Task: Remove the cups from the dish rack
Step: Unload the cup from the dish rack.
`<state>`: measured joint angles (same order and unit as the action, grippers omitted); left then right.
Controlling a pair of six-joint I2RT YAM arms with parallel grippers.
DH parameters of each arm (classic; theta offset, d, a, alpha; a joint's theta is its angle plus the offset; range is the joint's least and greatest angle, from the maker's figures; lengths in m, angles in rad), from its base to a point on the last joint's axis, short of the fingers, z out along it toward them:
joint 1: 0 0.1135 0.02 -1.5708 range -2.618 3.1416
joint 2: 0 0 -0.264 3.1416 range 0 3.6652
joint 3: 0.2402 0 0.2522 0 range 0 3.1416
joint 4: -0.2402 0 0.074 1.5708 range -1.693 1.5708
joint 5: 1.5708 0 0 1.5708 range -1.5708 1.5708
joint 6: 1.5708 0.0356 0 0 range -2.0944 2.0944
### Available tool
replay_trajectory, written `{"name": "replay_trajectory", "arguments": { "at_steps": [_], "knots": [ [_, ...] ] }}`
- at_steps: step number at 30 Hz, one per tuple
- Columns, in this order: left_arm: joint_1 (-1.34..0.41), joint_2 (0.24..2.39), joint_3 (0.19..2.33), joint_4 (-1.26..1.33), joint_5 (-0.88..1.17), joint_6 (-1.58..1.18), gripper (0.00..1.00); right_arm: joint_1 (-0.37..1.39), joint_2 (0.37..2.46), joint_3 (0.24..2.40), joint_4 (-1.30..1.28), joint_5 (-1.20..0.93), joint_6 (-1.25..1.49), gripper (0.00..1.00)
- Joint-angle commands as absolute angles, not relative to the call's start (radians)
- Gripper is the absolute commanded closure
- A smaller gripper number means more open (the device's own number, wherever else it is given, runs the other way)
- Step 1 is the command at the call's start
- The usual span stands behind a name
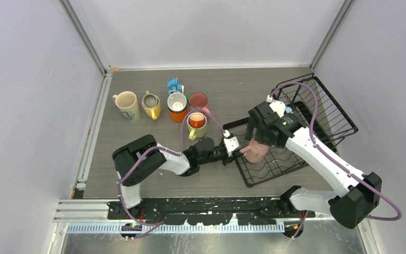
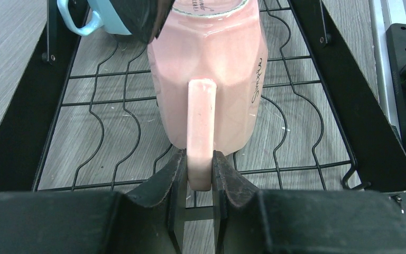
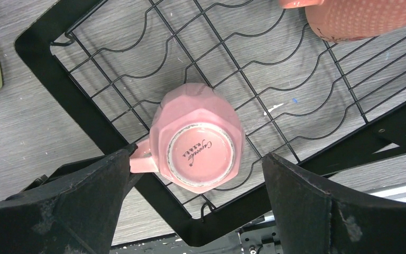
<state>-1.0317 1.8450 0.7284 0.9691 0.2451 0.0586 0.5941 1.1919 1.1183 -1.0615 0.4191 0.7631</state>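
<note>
Pinching the handle of a pink faceted ceramic mug with the left gripper: jaws narrow, one pad on each flank of the handle. Standing upside down, base up, by the near-left edge of the black wire dish rack, on the right side of the grey wood-grain bench; handle toward the rack's left frame. Can't tell if its rim rests on the grid or is just off it. Hovering above that same mug with the right gripper: spread wide, a finger either side of the body, gripping nothing. Also in the rack: light-blue ceramic mug just past the pink one, mostly hidden; salmon dotted mug deeper in, cut off by the view. Out on the bench, left of the rack, in a row near the far edge: cream mug, yellow mug, orange mug, dark-pink mug. One row nearer, just beside the left arm: lime-yellow mug. At the far edge behind the orange mug: small blue-and-white toy house.
</note>
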Motion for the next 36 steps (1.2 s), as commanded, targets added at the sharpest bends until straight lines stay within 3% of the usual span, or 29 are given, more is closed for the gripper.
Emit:
{"name": "replay_trajectory", "arguments": {
  "at_steps": [1, 25, 27, 34, 36],
  "knots": [
    [-1.024, 1.822, 0.699, 0.960, 0.230, 0.071, 1.00, 0.605, 1.200, 1.097, -1.001, 0.446, 0.785, 0.00],
    [-1.026, 1.833, 0.699, 0.960, 0.235, 0.059, 0.98, 0.613, 1.257, 0.966, -0.891, 0.426, 0.812, 0.00],
    [-1.025, 1.833, 0.697, 0.960, 0.233, 0.056, 0.93, 0.613, 1.258, 0.963, -0.885, 0.424, 0.811, 0.00],
    [-1.026, 1.829, 0.706, 0.940, 0.214, 0.030, 0.52, 0.613, 1.256, 0.959, -0.885, 0.423, 0.811, 0.00],
    [-1.026, 1.826, 0.707, 0.940, 0.205, 0.024, 0.31, 0.613, 1.253, 0.959, -0.885, 0.423, 0.810, 0.00]
  ]
}}
